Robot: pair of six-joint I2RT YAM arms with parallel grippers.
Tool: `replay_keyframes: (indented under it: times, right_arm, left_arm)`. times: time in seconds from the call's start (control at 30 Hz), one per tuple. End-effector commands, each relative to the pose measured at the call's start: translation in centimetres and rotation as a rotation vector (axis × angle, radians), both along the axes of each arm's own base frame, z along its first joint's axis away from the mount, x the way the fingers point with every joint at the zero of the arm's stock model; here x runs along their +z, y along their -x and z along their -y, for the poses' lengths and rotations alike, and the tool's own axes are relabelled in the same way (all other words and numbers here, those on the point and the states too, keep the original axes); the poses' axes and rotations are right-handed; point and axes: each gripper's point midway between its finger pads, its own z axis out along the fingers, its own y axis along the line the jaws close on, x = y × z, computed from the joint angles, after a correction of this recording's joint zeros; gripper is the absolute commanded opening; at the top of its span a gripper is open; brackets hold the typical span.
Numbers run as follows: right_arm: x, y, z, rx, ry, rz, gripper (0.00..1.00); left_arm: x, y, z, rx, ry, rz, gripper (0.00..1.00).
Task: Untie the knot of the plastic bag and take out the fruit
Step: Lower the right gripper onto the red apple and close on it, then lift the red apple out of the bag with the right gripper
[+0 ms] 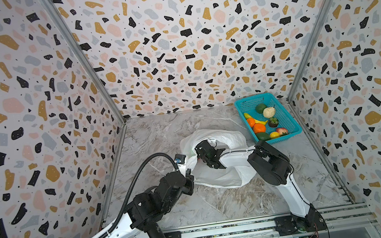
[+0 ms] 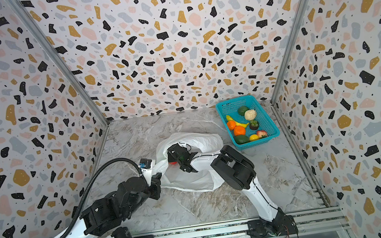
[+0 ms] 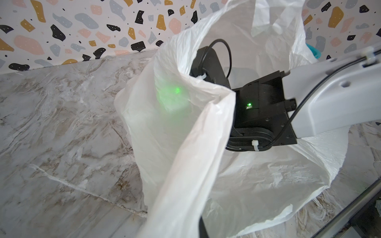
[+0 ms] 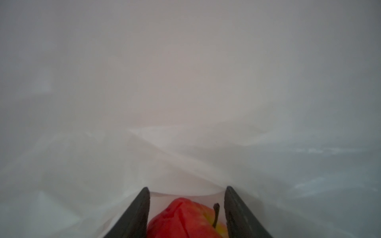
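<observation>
Deep in the plastic bag (image 1: 219,178), the right claw (image 4: 186,188) has the red apple (image 4: 181,218) between part-open jaws. The left claw (image 1: 188,175), shut, pinches the bag's rim. Lift the apple straight out, mouth held taut.

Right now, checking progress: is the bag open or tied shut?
Open. The bag gapes wide at its mouth, and the right end effector is inside it, a red fruit between its fingers.

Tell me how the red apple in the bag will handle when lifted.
The red apple looks rounded and smooth, so it may slip from the right gripper. Set down, it would probably roll. The thin plastic bag may drag along.
</observation>
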Motion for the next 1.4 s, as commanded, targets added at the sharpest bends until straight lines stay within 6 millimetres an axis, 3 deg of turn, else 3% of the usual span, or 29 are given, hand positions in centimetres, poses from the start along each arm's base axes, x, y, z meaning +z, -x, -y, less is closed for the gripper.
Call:
replay_keyframes:
  times: [0.0, 0.13, 0.57, 0.7, 1.0, 1.2, 1.37]
  right_arm:
    - [0.1, 1.3, -0.2, 0.069, 0.001, -0.06, 0.72]
    - [0.2, 1.9, -0.6, 0.097, -0.023, -0.092, 0.79]
    - [-0.2, 4.1, 0.0, 0.134, -0.002, -0.189, 0.83]
    - [-0.5, 4.2, 0.8, 0.117, 0.01, -0.188, 0.71]
    - [1.4, 4.0, 0.2, 0.134, 0.02, -0.136, 0.62]
    - [3.9, 4.2, 0.2, 0.151, -0.013, -0.108, 0.6]
    - [5.1, 5.6, 0.5, 0.195, -0.031, -0.122, 0.6]
  left_arm:
    - [0.1, -0.2, -0.1, 0.007, -0.007, 0.017, 0.0]
    - [0.1, -0.1, -0.2, 0.006, -0.003, 0.02, 0.0]
    - [0.5, -0.1, -0.3, 0.007, 0.008, 0.03, 0.0]
    - [0.3, -0.1, -0.2, 0.004, 0.007, 0.029, 0.0]
    - [0.3, -0.1, -0.2, 0.003, 0.004, 0.028, 0.0]
    - [0.3, -0.3, -0.2, 0.01, -0.006, 0.035, 0.0]
    - [0.8, -0.8, -0.7, 0.039, -0.021, 0.061, 0.0]
